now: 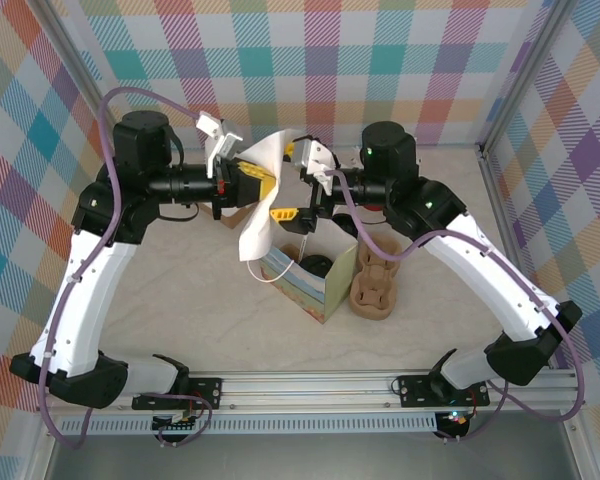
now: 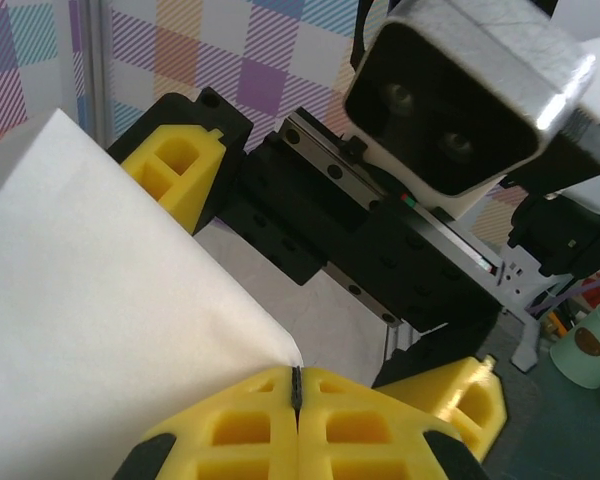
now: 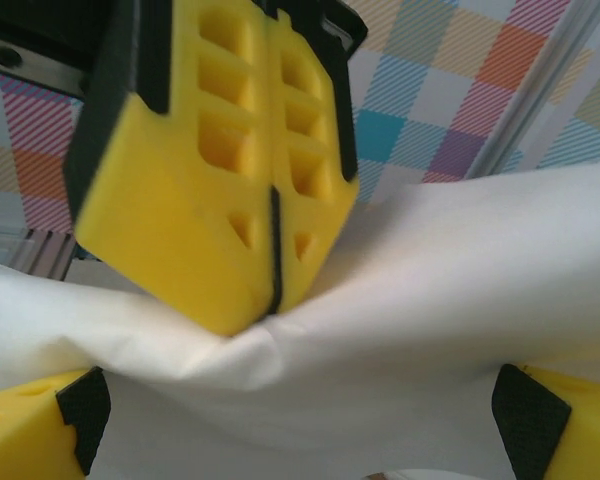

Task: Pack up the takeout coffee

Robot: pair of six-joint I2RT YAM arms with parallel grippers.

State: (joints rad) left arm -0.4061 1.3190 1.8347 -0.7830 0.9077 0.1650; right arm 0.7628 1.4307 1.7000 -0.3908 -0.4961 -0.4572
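**Top view.** A beige, marbled table [image 1: 180, 310] is enclosed by plaid-patterned walls [image 1: 400, 60]. The white-shelled left arm [image 1: 85, 285] and right arm [image 1: 505, 285] arch inward and meet above the far middle. Below them stands an open, square-mouthed paper bag [image 1: 318, 288] with a pastel landscape print. Something dark lies inside it, too dim to identify. A thin, matte white paper sheet [image 1: 258, 220] hangs from the meeting point down to the bag's left rim. Just beside the bag's right wall lies the brown moulded-pulp cup carrier [image 1: 375, 288], rough and lobed. Whether it touches the bag cannot be told.

**Wrist views.** These give the grip detail.
- **Left gripper** [image 2: 297, 372]: blocky yellow jaws with hollow cells are pressed together, clamped on a corner of the sheet. The right wrist view gives the same pinch from the opposite side, the paper puckering around it.
- **Right gripper** [image 3: 300, 430]: jaws are wide apart, one on either side of the sheet, gripping nothing.

The left wrist view adds a background object [image 2: 588, 352]. It is a small pale-green cup at the lower right edge, beyond the right arm and well apart from both grippers.
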